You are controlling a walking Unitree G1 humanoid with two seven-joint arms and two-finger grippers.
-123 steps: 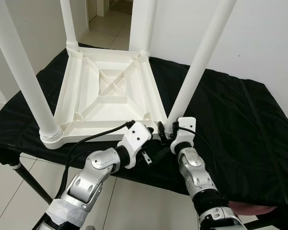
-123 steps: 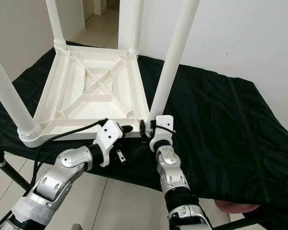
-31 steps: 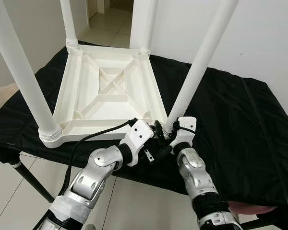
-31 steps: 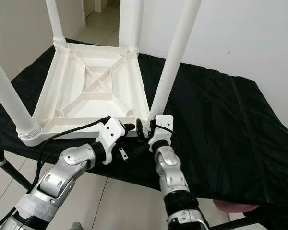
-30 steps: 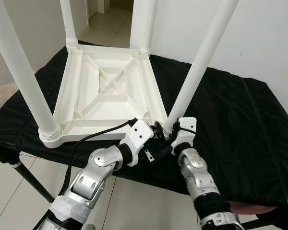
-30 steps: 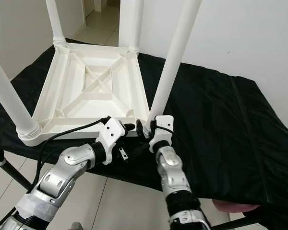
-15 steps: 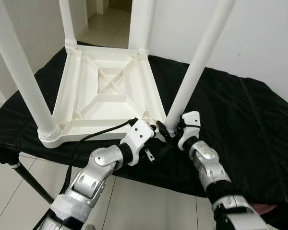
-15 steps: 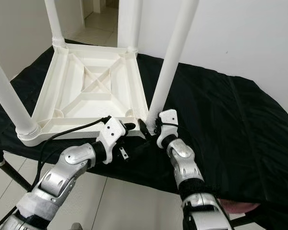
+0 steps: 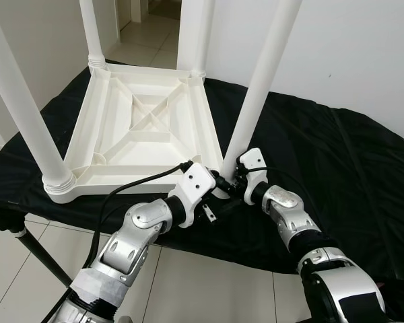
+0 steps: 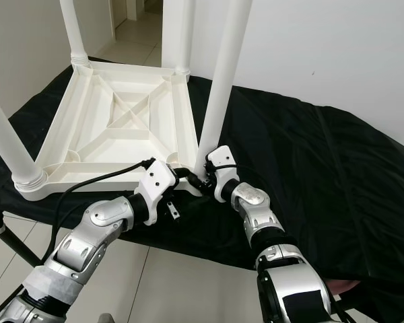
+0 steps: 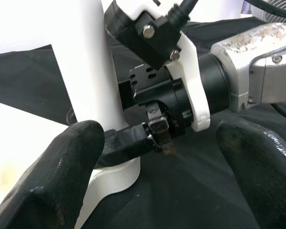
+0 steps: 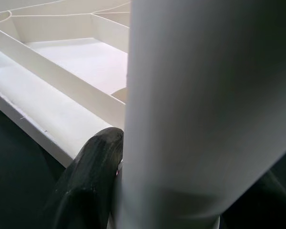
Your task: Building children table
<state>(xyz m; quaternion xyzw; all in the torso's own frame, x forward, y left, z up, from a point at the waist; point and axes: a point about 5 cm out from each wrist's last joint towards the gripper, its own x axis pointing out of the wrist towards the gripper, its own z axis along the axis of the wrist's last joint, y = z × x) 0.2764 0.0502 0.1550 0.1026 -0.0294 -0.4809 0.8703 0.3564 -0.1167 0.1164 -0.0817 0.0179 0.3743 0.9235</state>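
Observation:
A white children's table (image 9: 121,180) lies upside down on a black-covered stand, its four white legs pointing up. The near right leg (image 9: 256,87) rises from the front corner socket. My right gripper (image 9: 231,177) is at that leg's base, shut on it. In the right wrist view one black finger (image 12: 93,167) presses against the leg (image 12: 205,105). My left gripper (image 9: 219,184) hovers just left of the same corner, open. In the left wrist view its fingers (image 11: 81,148) stand wide apart, framing the leg (image 11: 86,71) and the right wrist (image 11: 186,90).
The black cloth (image 9: 337,168) stretches to the right of the white table and drops off at the front edge. A black cable (image 9: 135,185) runs from my left wrist across the table's rim. Tiled floor (image 9: 209,289) lies below, a white wall (image 9: 350,47) behind.
My right arm has swung outward to the right, with its gripper staying at the leg's base. The camera has shifted a little. The left gripper keeps its place.

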